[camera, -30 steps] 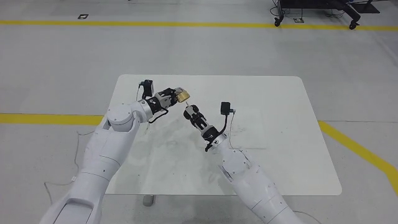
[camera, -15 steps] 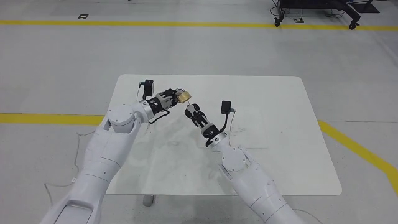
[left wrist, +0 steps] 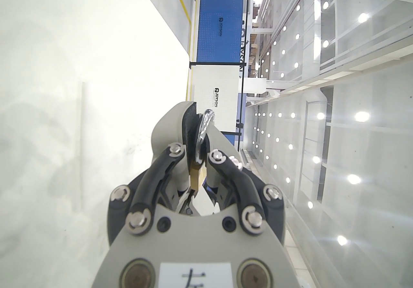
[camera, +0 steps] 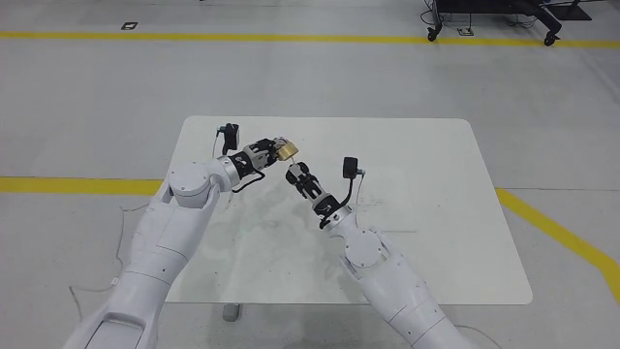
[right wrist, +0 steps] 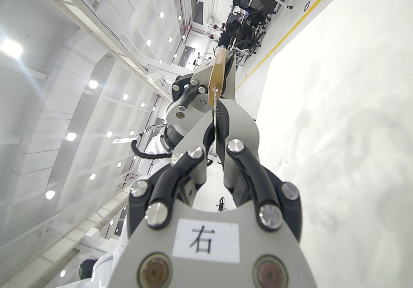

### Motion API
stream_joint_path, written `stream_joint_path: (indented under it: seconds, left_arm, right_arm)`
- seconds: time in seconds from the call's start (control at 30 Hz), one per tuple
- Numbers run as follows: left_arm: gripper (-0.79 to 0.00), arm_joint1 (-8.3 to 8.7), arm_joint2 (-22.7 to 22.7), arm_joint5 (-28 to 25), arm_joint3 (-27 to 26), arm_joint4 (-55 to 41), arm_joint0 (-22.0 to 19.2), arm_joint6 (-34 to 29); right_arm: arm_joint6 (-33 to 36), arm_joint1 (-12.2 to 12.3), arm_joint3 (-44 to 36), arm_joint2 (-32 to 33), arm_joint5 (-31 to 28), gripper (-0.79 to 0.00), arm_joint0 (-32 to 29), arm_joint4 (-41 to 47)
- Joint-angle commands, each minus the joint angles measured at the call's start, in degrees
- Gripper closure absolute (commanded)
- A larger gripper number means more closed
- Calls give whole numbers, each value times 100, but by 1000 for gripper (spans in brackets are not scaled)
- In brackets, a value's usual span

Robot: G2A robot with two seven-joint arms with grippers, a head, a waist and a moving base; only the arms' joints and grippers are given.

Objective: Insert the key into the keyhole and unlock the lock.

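One-character label (left wrist: 195, 274) behind left pincer (left wrist: 200, 131), another label (right wrist: 206, 242) behind right pincer (right wrist: 218, 115); logo lettering on blue panel (left wrist: 219, 28) and white panel (left wrist: 216, 94).

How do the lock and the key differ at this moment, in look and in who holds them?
The lock is a chunky brass block; the key is a thin silvery blade. The lock sits clamped in the left claw, the key in the right claw. Both are held in the air, the key's tip at the lock's keyhole end.

Both arms (camera: 182, 211) white-shelled with black wrist cables (camera: 352, 190); left gripper (left wrist: 201, 124) and right gripper (right wrist: 219, 112) grey, black linkages (left wrist: 146, 179), silver screws (left wrist: 136, 221), white character label (right wrist: 206, 239) at lower centre.
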Motion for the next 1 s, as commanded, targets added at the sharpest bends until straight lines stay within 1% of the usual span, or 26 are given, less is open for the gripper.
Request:
stream_joint_path:
  seconds: [0.0, 0.53, 0.7, 0.97]
  left_arm:
    - [0, 2, -7, -9, -7, 9, 2, -9]
    - [0, 16, 54, -125, -17, 282, -49, -165]
    - [0, 31, 101, -229, -56, 552, -81, -191]
    - [0, 27, 260, -379, -96, 934, -135, -242]
  right_arm:
    - [81, 4, -16, 10, 10, 0, -9, 35]
    - [274, 17, -15, 129, 105, 0, 12, 250]
    - [325, 34, -78, 165, 126, 0, -17, 198]
    - [300, 65, -231, 230, 338, 0, -55, -16]
